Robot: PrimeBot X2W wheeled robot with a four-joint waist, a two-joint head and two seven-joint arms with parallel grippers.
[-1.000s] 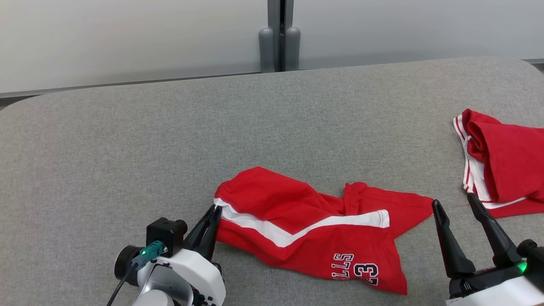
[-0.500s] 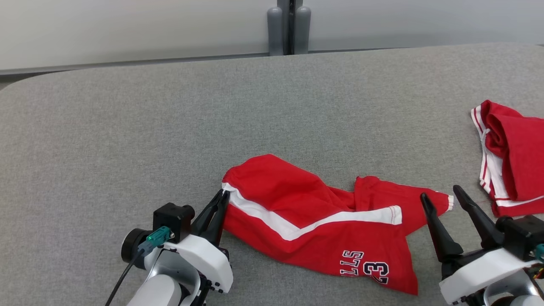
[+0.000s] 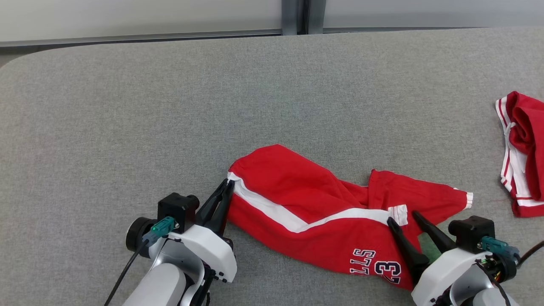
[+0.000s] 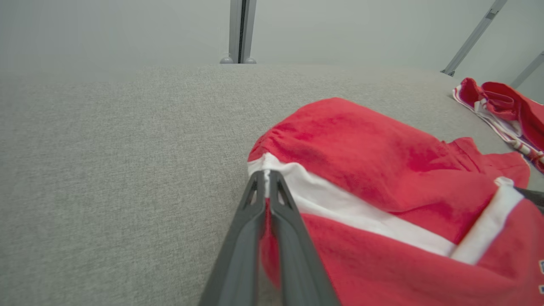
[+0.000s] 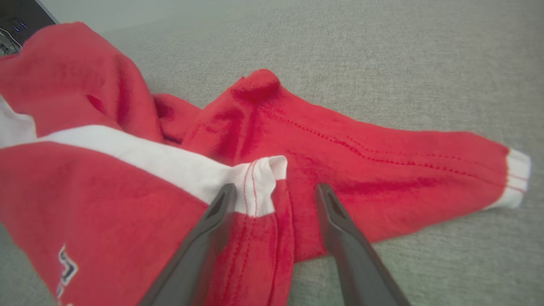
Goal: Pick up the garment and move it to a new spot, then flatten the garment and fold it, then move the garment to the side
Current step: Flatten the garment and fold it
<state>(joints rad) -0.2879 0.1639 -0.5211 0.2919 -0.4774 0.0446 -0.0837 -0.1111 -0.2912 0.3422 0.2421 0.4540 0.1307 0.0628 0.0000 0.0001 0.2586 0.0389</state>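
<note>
A: My left gripper is pinched tight on the white stripe at the red garment's left edge.
B: And your right gripper?
A: Its fingers are spread, straddling the garment's white-hemmed corner. The garment lies crumpled on the grey table, close to me. Another red cloth sits far right.

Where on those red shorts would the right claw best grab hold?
Probably the white-striped hem corner of the red shorts, coming from the robot's side: that loose edge lies inside the open right gripper, opposite the corner the left gripper pinches.
</note>
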